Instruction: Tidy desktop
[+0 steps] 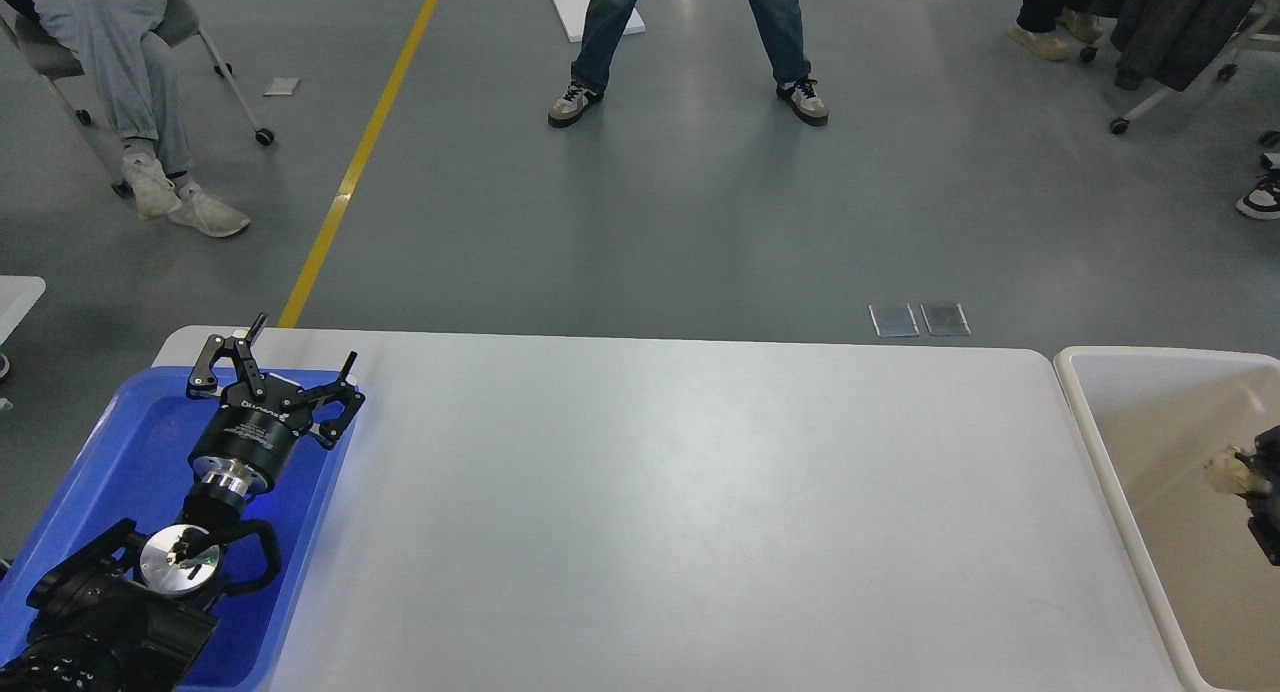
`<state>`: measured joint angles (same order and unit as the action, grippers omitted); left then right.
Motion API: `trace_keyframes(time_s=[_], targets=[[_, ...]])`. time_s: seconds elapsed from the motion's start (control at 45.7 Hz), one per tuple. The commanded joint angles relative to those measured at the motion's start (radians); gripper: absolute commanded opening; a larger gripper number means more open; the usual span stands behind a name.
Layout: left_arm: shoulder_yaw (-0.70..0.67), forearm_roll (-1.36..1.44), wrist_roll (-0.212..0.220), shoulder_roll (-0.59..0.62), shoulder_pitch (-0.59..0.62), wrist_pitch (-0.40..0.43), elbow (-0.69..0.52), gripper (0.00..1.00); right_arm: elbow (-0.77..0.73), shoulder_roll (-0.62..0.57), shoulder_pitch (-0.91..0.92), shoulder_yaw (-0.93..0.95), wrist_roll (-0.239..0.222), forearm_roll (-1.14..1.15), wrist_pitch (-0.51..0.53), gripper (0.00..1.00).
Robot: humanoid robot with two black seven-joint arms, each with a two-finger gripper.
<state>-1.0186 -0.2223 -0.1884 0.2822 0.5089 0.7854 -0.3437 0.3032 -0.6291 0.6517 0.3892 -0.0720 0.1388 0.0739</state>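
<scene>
The desktop (680,492) is a wide light grey-white tabletop with nothing lying on its middle. My left gripper (306,339) hangs open and empty over the far right corner of a blue plastic tray (120,452) at the desktop's left end. My right gripper (1258,477) shows only partly at the right edge, over a cream-beige bin (1110,472). It is shut on a small crumpled beige wad (1224,469) and holds it inside the bin's outline.
Beyond the desktop's far edge is grey floor with a yellow line (350,172), a standing person (690,42), a seated person on a wheeled chair (130,82) and more chairs at the back right. A white table corner (15,302) sits at the far left.
</scene>
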Motion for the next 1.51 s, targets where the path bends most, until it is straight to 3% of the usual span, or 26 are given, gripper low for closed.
trace_keyframes(time_s=[0.0,0.591,0.613,0.722,0.766,1.335,1.488], targets=[[0.0,0.0,0.0,0.0,0.0,0.0,0.0,1.0,-0.191,0.121,0.019,-0.007,0.001,-0.001,-0.002,0.0],[0.0,0.0,0.0,0.0,0.0,0.0,0.0,1.0,-0.231,0.147,0.019,-0.095,0.001,-0.001,-0.095,0.0],[0.0,0.0,0.0,0.0,0.0,0.0,0.0,1.0,-0.234,0.144,0.019,-0.096,0.001,-0.001,-0.104,0.06],[0.0,0.0,0.0,0.0,0.0,0.0,0.0,1.0,-0.28,0.152,0.02,-0.112,0.001,-0.001,-0.21,0.83],[0.0,0.001,0.0,0.0,0.0,0.0,0.0,1.0,-0.276,0.152,0.02,-0.118,0.001,-0.001,-0.249,0.98],[0.0,0.0,0.0,0.0,0.0,0.0,0.0,1.0,-0.263,0.154,0.049,-0.122,0.001,0.001,-0.267,0.99],[0.0,0.001,0.0,0.0,0.0,0.0,0.0,1.0,-0.129,0.131,0.066,-0.124,0.001,0.019,-0.266,1.0]])
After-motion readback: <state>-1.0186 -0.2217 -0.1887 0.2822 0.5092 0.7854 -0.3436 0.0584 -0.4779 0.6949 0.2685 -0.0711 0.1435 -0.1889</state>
